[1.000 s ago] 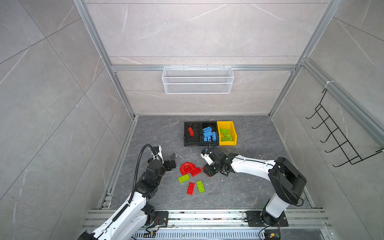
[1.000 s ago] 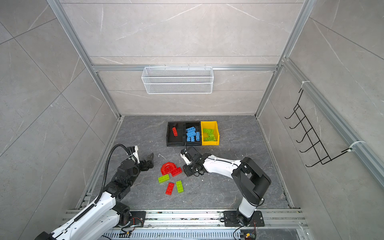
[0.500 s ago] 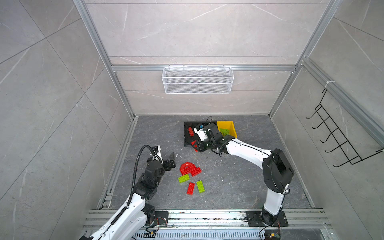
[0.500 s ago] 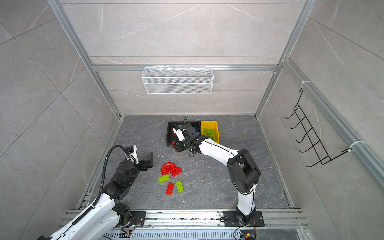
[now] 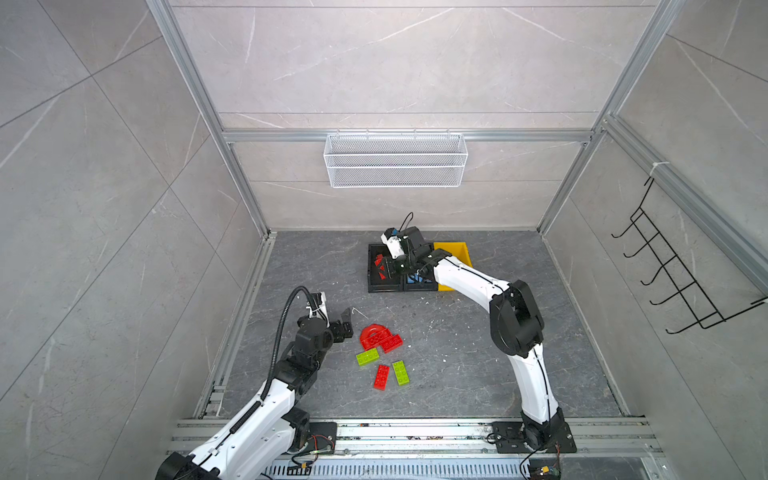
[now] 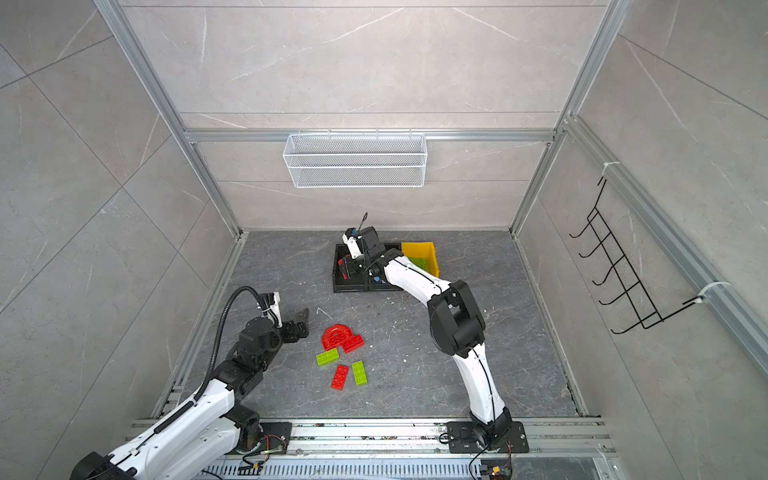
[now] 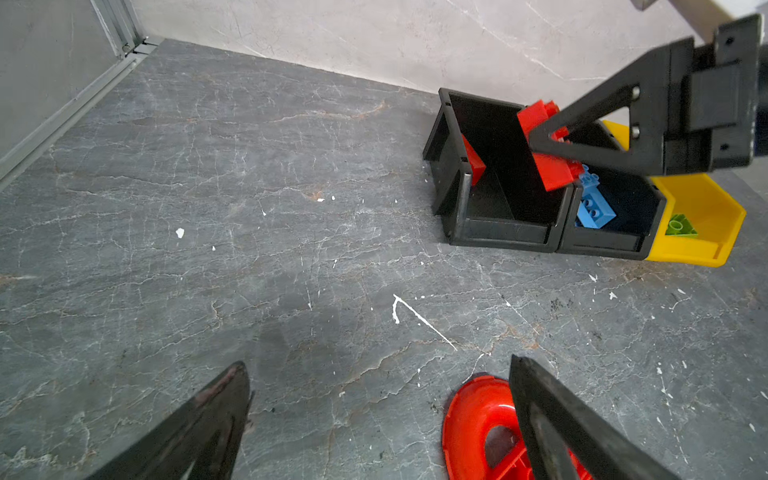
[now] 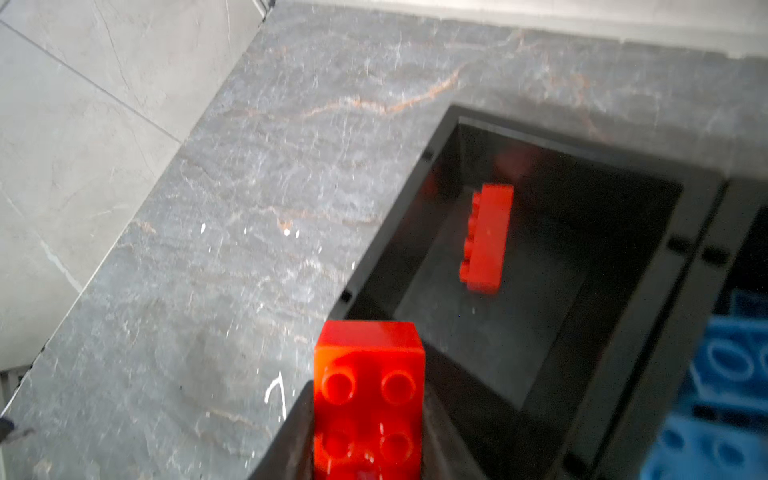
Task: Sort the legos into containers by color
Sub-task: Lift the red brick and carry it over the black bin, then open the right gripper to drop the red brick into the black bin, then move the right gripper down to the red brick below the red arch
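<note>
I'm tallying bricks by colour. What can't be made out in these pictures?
1. Blue bricks in the middle black bin: both top views, right arm covers most; right wrist view blurs, crops them.
2. Green bricks in the yellow bin: both top views, that arm hides part.
3. Held red brick: right wrist view, bottom edge cuts it off inside the right end effector.

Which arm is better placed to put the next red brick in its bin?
Right. The right gripper is shut on a red brick right at the black bin that holds a loose red brick. The left gripper is open and empty, by the red arch.
</note>
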Robot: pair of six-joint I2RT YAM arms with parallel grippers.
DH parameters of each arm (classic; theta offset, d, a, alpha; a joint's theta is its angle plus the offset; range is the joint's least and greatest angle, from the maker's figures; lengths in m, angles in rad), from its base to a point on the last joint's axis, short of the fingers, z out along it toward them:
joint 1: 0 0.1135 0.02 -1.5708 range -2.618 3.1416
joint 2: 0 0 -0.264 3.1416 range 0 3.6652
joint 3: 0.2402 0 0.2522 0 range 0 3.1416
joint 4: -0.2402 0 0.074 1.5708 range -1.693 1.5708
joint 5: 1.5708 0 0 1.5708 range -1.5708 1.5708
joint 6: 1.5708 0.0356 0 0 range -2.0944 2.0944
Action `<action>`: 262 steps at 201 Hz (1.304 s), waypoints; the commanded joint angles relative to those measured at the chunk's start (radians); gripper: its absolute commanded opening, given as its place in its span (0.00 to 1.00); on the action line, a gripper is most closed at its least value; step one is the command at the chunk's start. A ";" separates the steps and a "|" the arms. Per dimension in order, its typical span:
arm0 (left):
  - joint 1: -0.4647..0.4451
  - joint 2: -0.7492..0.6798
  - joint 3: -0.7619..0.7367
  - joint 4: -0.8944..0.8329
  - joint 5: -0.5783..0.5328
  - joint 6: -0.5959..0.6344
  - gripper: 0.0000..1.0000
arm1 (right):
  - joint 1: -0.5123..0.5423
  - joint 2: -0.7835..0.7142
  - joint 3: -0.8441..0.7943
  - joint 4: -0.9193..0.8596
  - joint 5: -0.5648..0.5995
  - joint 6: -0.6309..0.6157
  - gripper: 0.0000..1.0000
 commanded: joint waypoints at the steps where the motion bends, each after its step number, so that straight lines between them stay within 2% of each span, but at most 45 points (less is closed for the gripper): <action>1: 0.006 0.003 0.028 0.040 0.012 0.027 0.99 | -0.012 0.063 0.112 -0.097 0.010 0.024 0.28; 30: 0.006 0.011 0.012 0.062 -0.007 0.031 0.99 | -0.024 0.060 0.113 -0.040 0.012 0.061 0.32; 59: 0.006 0.042 0.014 0.072 -0.006 0.032 0.99 | -0.041 0.104 0.203 -0.072 0.041 0.068 0.34; 66: 0.007 0.049 0.018 0.074 -0.003 0.030 0.99 | -0.045 0.117 0.231 -0.090 0.041 0.068 0.38; 80: 0.006 0.065 0.020 0.080 0.004 0.029 0.99 | -0.044 0.134 0.280 -0.129 0.052 0.058 0.58; 87: 0.006 0.071 0.022 0.085 0.010 0.029 0.99 | -0.046 0.137 0.293 -0.136 0.059 0.057 0.64; 101: 0.006 0.082 0.025 0.087 0.013 0.026 0.99 | -0.047 0.127 0.301 -0.141 0.061 0.052 0.71; 120: 0.006 0.087 0.027 0.084 0.011 0.028 0.99 | -0.046 0.084 0.266 -0.145 0.041 0.036 0.74; 136: 0.006 0.079 0.026 0.081 0.010 0.025 0.99 | -0.043 -0.005 0.138 -0.100 0.031 0.030 0.76; 176: 0.006 0.047 0.024 0.073 0.024 0.019 0.99 | -0.031 -0.311 -0.369 0.153 0.050 0.076 0.78; 206: 0.007 0.023 0.013 0.076 0.006 0.019 0.99 | 0.017 -0.494 -0.671 0.202 0.101 0.083 0.79; 229: 0.008 0.027 0.007 0.082 -0.007 0.023 0.99 | 0.095 -0.568 -0.786 0.187 0.178 0.091 0.83; 262: 0.009 0.040 0.013 0.076 -0.001 0.025 0.99 | 0.210 -0.568 -0.847 0.168 0.258 0.110 0.88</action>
